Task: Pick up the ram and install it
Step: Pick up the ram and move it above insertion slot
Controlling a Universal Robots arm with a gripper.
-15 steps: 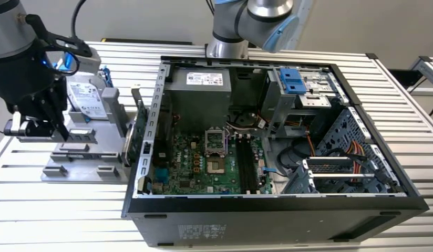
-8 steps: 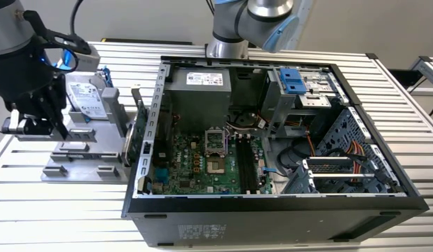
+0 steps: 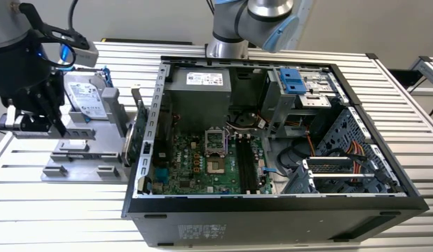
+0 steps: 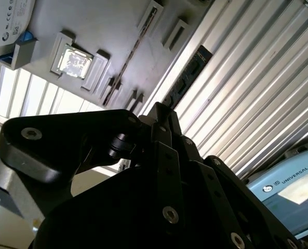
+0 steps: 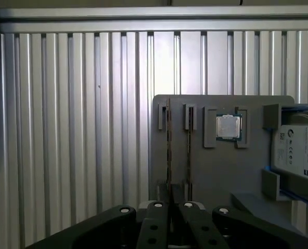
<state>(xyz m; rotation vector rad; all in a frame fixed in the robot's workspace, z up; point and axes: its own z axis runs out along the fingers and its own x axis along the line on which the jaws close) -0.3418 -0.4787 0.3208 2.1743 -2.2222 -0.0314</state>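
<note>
- Claw [image 5: 173, 199] clenched on the ram [image 5: 168, 150]; fingers drawn close together around the middle of the stick; in the first wrist view the ram shows edge-on as a thin line running out from the fingertips across the grey fixture [image 5: 216, 171].
- Second wrist view: ram [image 4: 189, 75] juts from the claw [image 4: 161, 111] as a dark narrow board; it shows against the ribbed tabletop [image 4: 247, 93], just beside the edge of the fixture [image 4: 107, 26], and not in a slot.
- A second stick [image 5: 189, 150] stands on edge in its fixture slots, parallel to the held ram and just beside it; in the second wrist view it shows as a thin line [image 4: 130, 54].
- Processor chip [image 5: 229, 127] lies flat in a square recess of the fixture, between the stick slots and the hard drive [image 5: 299, 153]; both also show in the second wrist view, chip [image 4: 73, 61] and drive [image 4: 5, 21].
- Exterior view: claw [image 3: 61, 131] hangs over the fixture [image 3: 83, 157] at the exterior view's left; hard drive [image 3: 86, 94] stands tilted on the fixture behind the claw; green circuit card [image 3: 138, 134] stands upright between fixture and computer case [image 3: 272, 210].
- Case lies open on the tabletop [image 3: 55, 210]; motherboard [image 3: 195, 163] faces up; long black memory slots [image 3: 248, 163] are well apart from the claw.
</note>
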